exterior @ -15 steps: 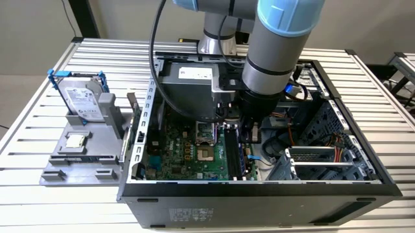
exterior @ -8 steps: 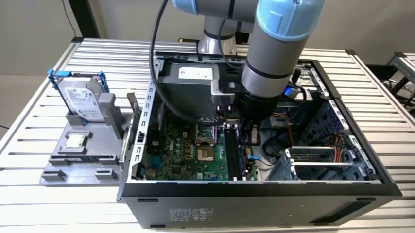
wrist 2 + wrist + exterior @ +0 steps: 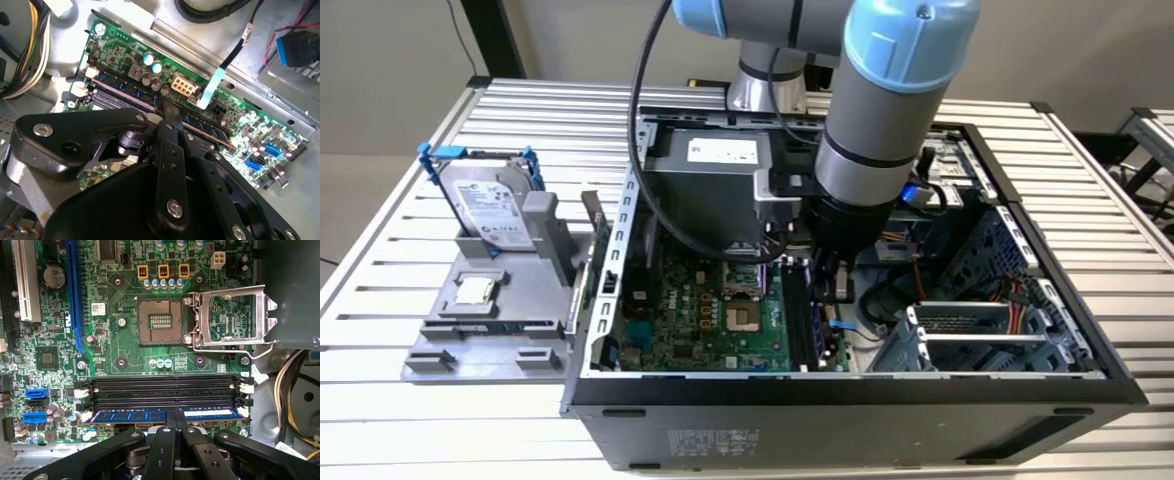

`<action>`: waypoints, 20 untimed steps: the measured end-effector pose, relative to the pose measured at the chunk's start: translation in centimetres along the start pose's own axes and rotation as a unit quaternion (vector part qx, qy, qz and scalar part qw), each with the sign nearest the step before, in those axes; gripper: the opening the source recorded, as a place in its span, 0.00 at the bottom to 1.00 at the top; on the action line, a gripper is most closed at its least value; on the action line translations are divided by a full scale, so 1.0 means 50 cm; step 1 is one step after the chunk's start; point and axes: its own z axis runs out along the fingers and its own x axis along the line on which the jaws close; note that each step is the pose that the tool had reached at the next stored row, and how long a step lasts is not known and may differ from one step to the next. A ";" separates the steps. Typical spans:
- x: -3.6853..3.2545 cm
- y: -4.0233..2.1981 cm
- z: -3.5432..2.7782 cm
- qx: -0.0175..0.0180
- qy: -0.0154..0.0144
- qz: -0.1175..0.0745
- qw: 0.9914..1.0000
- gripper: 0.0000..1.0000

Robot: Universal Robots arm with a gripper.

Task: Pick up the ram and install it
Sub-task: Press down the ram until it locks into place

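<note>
The ram [image 3: 130, 416] is a long thin blue stick with a row of rectangular chips. It stands on edge in the memory slot nearest my gripper [image 3: 175, 414], beside three black slots [image 3: 160, 386]. My two black fingers are pressed together on the middle of its top edge. In the second wrist view the ram [image 3: 122, 86] runs out on both sides of the gripper [image 3: 167, 109]. In the exterior view the gripper [image 3: 834, 292] reaches down inside the open computer case [image 3: 854, 385], over the green motherboard [image 3: 707, 330].
A bare processor socket [image 3: 160, 320] with its metal frame flipped open [image 3: 232, 315] lies beyond the slots. Yellow and black cables [image 3: 292, 385] hang beside them. At the exterior view's left, a silver hard drive in a blue frame [image 3: 494, 205] stands on a grey fixture [image 3: 487, 320].
</note>
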 end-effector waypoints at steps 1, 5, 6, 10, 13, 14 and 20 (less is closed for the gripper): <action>0.000 0.000 0.000 0.000 0.000 0.000 1.000 0.00; -0.001 0.000 -0.028 0.000 -0.002 0.000 1.000 0.00; 0.000 0.000 -0.037 0.000 -0.002 0.000 1.000 0.00; 0.000 0.000 -0.073 0.000 -0.001 0.000 1.000 0.00; 0.000 -0.001 -0.100 0.000 -0.001 0.000 1.000 0.00; 0.000 -0.001 -0.109 0.000 -0.001 0.000 1.000 0.00; 0.000 -0.001 -0.164 0.000 -0.001 0.000 1.000 0.00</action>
